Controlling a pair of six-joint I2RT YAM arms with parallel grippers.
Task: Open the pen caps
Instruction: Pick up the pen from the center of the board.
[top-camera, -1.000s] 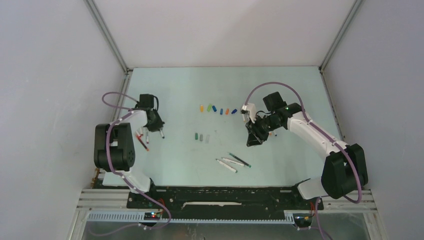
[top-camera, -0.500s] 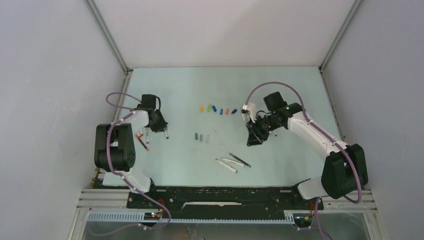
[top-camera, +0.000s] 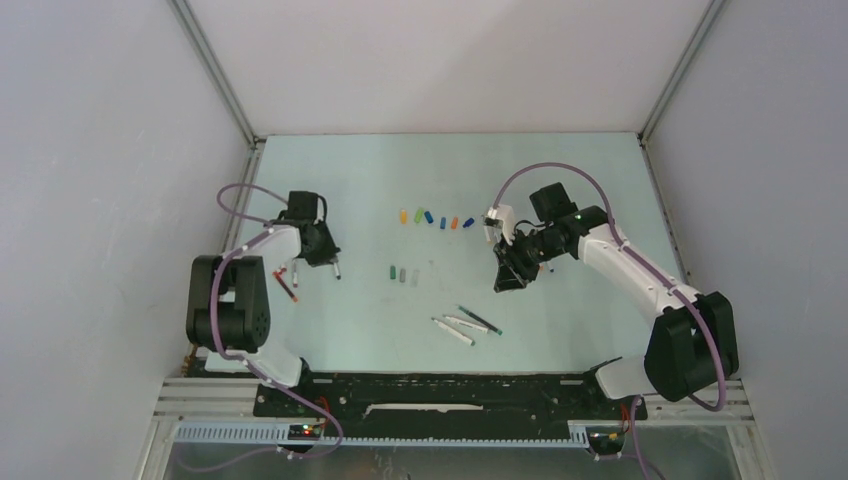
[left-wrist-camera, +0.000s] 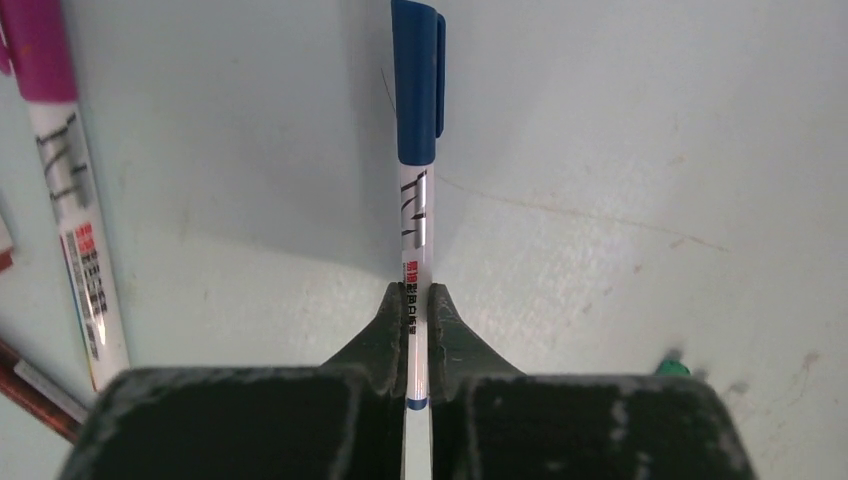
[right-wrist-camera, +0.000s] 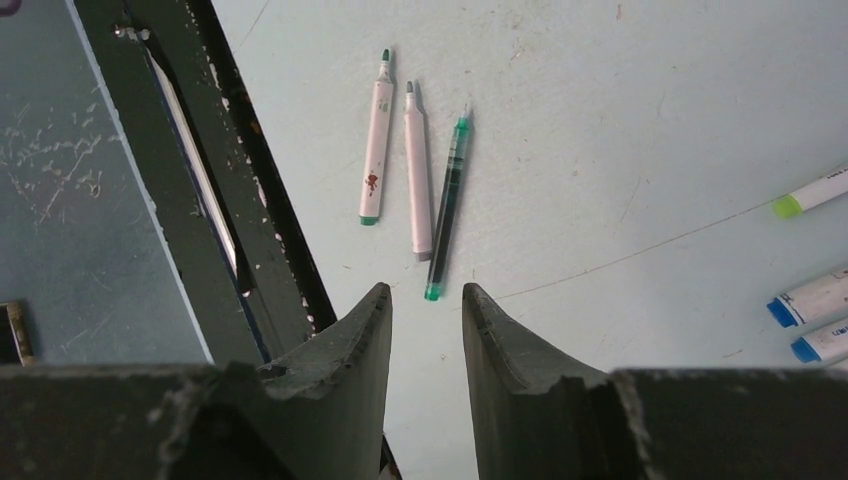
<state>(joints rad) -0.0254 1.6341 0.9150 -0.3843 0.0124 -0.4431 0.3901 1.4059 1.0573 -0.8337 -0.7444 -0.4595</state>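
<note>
My left arm (top-camera: 262, 243) and right arm (top-camera: 630, 265) are white shells with black joints, a purple cable (top-camera: 545, 167) looped along each. My left pincer (left-wrist-camera: 416, 290) and right pincer (right-wrist-camera: 427, 292) are matt black, wedge-fingered, scuffed pale at the edges.

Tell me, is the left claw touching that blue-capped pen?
Touching. Left wrist view shows the left gripper shut on the barrel of the blue-capped pen, no gap.

The left gripper (left-wrist-camera: 416, 300) has matt, rough black fingers (left-wrist-camera: 372, 345); between them is a glossy plastic pen (left-wrist-camera: 415, 215); beneath lies a matt, scuffed table (left-wrist-camera: 620, 150).
</note>
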